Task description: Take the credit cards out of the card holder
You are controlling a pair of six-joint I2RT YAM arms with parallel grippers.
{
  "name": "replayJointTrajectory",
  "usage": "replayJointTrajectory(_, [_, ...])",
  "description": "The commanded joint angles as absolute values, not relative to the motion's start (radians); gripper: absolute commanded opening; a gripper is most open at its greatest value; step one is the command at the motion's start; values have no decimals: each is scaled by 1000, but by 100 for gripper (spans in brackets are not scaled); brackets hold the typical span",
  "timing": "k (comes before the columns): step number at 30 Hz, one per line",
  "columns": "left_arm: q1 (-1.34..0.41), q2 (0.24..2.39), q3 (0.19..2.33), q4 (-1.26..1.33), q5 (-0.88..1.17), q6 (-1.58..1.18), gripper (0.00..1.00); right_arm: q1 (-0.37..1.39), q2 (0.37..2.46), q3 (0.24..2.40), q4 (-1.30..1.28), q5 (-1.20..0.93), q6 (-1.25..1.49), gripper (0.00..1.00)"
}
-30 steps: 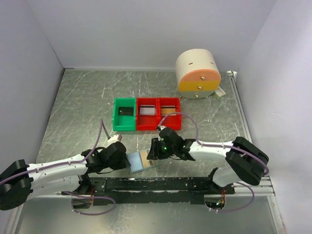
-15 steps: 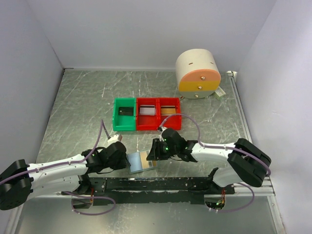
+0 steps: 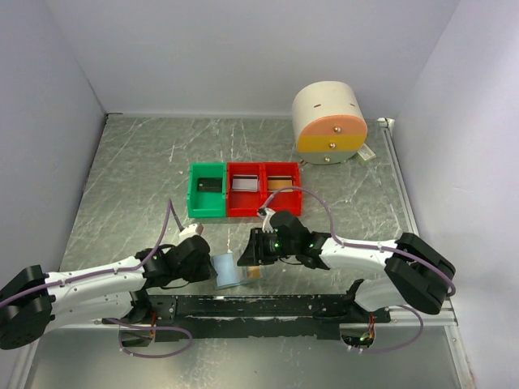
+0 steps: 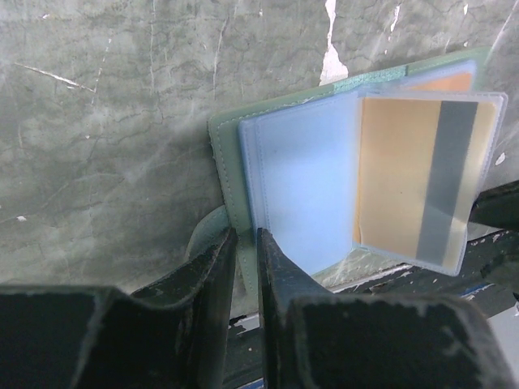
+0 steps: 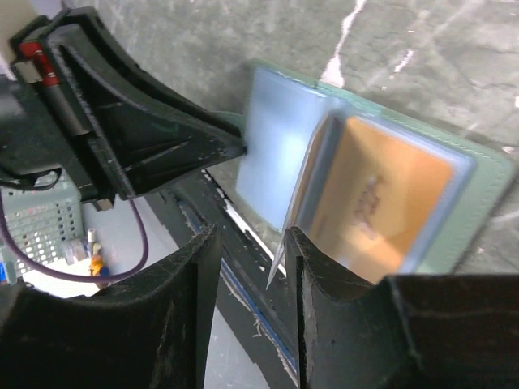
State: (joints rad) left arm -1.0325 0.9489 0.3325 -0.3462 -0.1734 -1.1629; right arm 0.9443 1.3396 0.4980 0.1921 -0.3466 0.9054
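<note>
The card holder [image 4: 300, 194] was a pale blue translucent sleeve in a green cover, lying open at the near edge of the table [image 3: 130, 178], between the two arms. Two credit cards [image 4: 397, 178] showed: a gold-tan one with a grey stripe in the raised leaf, and an orange card [image 5: 373, 203], mostly hidden from the left wrist. The left gripper [image 4: 245, 239] pinched the holder's edge. The right gripper [image 5: 251, 235] stood with fingers apart astride the leaf.

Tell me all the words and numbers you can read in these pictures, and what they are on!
No text can be read anywhere.
Orange card in the card holder: faint raised marks, too blurred to read.
Tan card with the grey stripe: no writing shows.
Green bin, red bins, round box: no labels visible.
</note>
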Motion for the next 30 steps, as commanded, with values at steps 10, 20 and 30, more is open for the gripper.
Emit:
replayJointTrajectory(10, [-1040,926,336,-336,-184,-1167,28,972,1383,566,274,-442,915,38])
replayJointTrajectory(20, [-1046,861,353,-396,-210,-1178,28,995,1488,642,251,-450,899,38])
replayJointTrajectory(30, [-1047,832,344,-402,-207,-1181,34,997,1327,602,-91,-79,826,44])
